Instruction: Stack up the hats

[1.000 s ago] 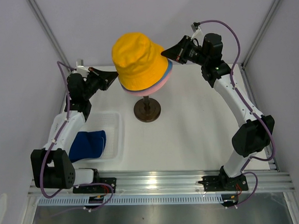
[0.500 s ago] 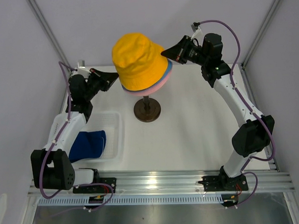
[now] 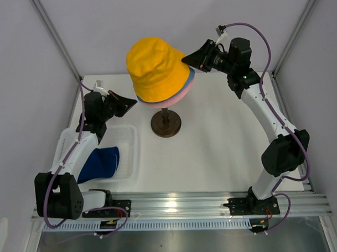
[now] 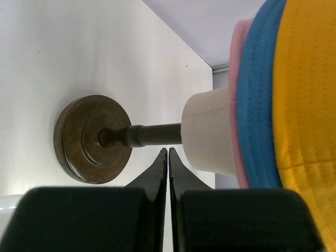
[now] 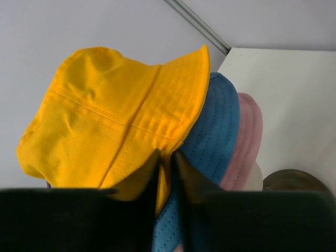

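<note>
The yellow hat point(image 3: 153, 68) sits on top of the light blue hat point(image 3: 187, 82) and the pink hat point(image 3: 181, 93), all on the beige head form point(image 4: 207, 131). The dark navy hat point(image 3: 99, 164) lies in the clear tray point(image 3: 128, 151) at the left. My right gripper point(image 3: 184, 59) is easing open at the yellow hat's brim point(image 5: 173, 157) at its right side. My left gripper point(image 3: 133, 104) is shut and empty, low and to the left of the stand's post point(image 4: 152, 135), its tips point(image 4: 168, 152) apart from the hats.
The head form stands on a dark brown round base point(image 3: 166, 124) in the middle of the white table. White walls and frame posts close in the left, back and right. The arm bases stand on the metal rail point(image 3: 177, 206) at the near edge.
My left gripper has come down and toward the near side, away from the hats' left brim. The right gripper and the hats have not moved.
</note>
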